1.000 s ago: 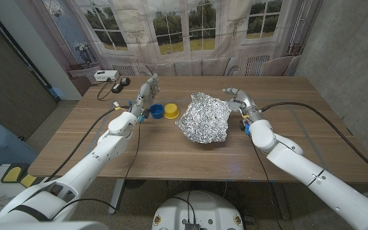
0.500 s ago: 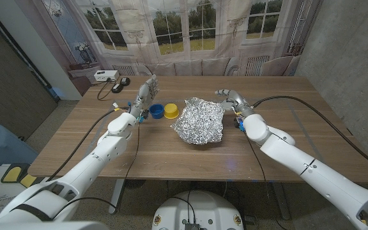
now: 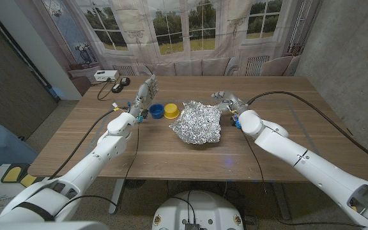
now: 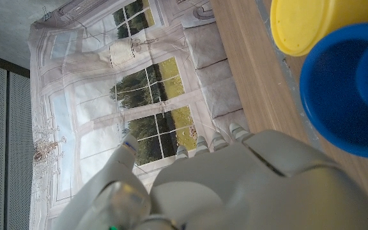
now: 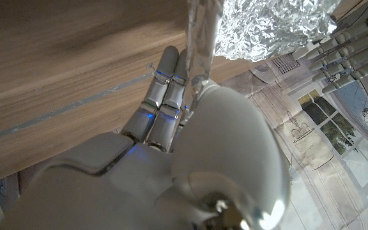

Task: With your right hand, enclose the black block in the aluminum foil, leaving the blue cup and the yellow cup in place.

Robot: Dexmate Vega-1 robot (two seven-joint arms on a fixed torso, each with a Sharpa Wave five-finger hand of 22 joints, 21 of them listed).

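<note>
Crumpled aluminum foil (image 3: 197, 122) sits mid-table on the wooden table (image 3: 171, 153), the right hand (image 3: 225, 101) touching its far right edge, fingers curled; grip unclear. Blue cup (image 3: 156, 111) and yellow cup (image 3: 170, 111) stand beside the spread, empty left hand (image 3: 147, 91). Curtained windows (image 3: 171, 25) behind.

Block not visible, covered by the crumpled foil (image 3: 197, 122) if it's there. Right hand (image 3: 225, 100) sits at the foil's far right edge; can't tell whether its fingers touch or grip it. Left wrist view crops both the blue cup (image 4: 350, 89) and yellow cup (image 4: 305, 22).
</note>
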